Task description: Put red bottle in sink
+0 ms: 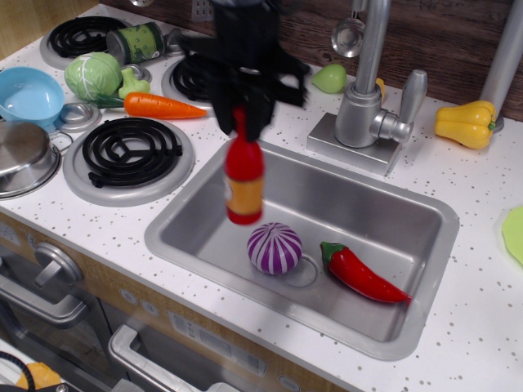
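Now the red bottle (244, 177) hangs upright by its neck in the closed hand (243, 122), above the sink (208, 193) toward its left end, clear of the floor. Dropped from here it could, I judge, strike the purple onion (274, 247) just below to its right and bounce or roll toward the red chili (361, 275). It is glossy red, narrow-necked, with an orange-yellow label band, slightly motion-blurred.
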